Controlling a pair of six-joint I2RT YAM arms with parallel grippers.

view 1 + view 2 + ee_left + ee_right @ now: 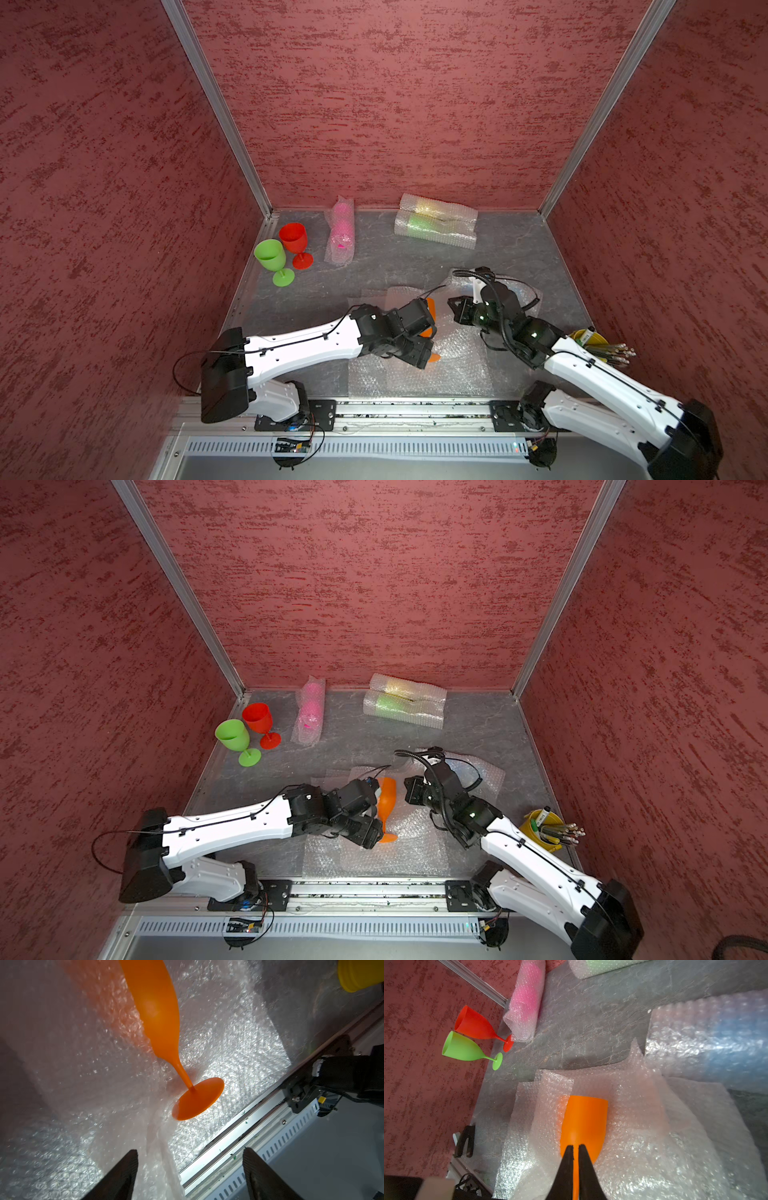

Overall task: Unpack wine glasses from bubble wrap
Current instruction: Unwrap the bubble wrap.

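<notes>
Both top views show a small yellow plastic cup (pixel 528 827) at the right edge of the grey stone-look tabletop (pixel 478 737); it holds a bundle of thin utensils (pixel 563 833). Near the back wall lies a clear bubble wrap sleeve (pixel 305 733) with a pink goblet (pixel 311 708) inside. Beside it, two more sleeves touch each other, one with a yellow goblet (pixel 401 686), one with a light green goblet (pixel 388 705). The right wrist view shows a blue goblet (pixel 726 1043) in a fourth sleeve.

A red plastic goblet (pixel 257 719) and a bare green goblet (pixel 232 735) stand upright close to the left wall. Bare grey surface stays between these, the back sleeves and the arms. Loose bubble wrap sheets (pixel 415 845) reach the front metal rail (pixel 374 889).

On these sheets the orange plastic goblet (pixel 388 798) lies on its side, rim toward the back wall, round foot toward the rail, between both grippers. The left gripper (pixel 189 1150) is spread wide with nothing between, and the foot lies just ahead. The right gripper (pixel 576 1145) is pressed almost together at the bowl; whether it catches wrap I cannot tell.
</notes>
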